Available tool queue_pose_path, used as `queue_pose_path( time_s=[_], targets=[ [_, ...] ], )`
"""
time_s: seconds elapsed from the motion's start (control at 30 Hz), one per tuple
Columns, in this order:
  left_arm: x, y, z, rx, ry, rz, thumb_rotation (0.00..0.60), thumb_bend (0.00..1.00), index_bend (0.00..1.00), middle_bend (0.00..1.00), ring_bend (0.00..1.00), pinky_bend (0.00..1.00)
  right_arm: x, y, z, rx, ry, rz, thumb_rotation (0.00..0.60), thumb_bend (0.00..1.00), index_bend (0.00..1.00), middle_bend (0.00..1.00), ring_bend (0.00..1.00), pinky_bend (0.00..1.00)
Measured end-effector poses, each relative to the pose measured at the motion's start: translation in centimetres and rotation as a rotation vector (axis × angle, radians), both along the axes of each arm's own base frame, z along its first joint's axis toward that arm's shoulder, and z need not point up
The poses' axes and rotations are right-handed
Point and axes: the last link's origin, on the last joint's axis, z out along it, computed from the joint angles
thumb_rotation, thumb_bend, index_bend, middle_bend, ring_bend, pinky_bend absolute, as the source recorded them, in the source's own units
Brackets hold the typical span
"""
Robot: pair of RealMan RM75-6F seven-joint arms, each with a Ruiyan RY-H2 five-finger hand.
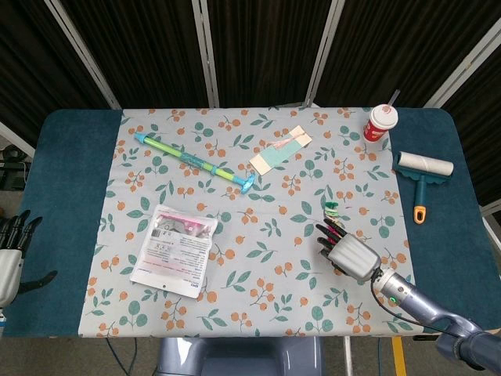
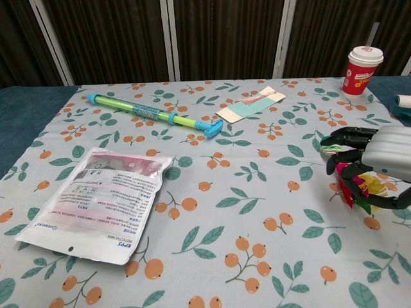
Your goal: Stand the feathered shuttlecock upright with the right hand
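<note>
Near the floral cloth's [image 1: 258,211] right edge, right hand [image 1: 350,256] curled around the colourful feathered shuttlecock [image 2: 354,189], feathers poking below the fingers [image 2: 343,136], left hand [image 1: 11,252] off-cloth, fingers spread, holding nothing.

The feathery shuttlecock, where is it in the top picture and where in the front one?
Head view: shuttlecock right of centre, poking past the right hand.
Chest view: shuttlecock at the right edge, colourful feathers under that hand.
Shared landmark: the red cup, far right corner.
</note>
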Motion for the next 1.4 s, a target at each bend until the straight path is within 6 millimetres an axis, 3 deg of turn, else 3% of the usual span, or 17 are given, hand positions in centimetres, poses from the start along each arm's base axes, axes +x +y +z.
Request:
queue_pose_path(
  time_s=[0.5, 1.4],
  targets=[
    [0.0, 0.0, 0.0, 0.000, 0.000, 0.000, 0.554, 0.14, 0.09, 0.00, 0.00, 0.00, 0.4, 0.0, 0.3, -0.013, -0.020, 0.009, 0.600, 0.40, 0.60, 0.28, 0.00, 0.00],
    [0.0, 0.0, 0.0, 0.000, 0.002, 0.001, 0.550, 0.14, 0.09, 0.00, 0.00, 0.00, 3.4, -1.0, 3.3, -0.103, -0.110, 0.033, 0.600, 0.40, 0.63, 0.33, 0.06, 0.00]
  ],
)
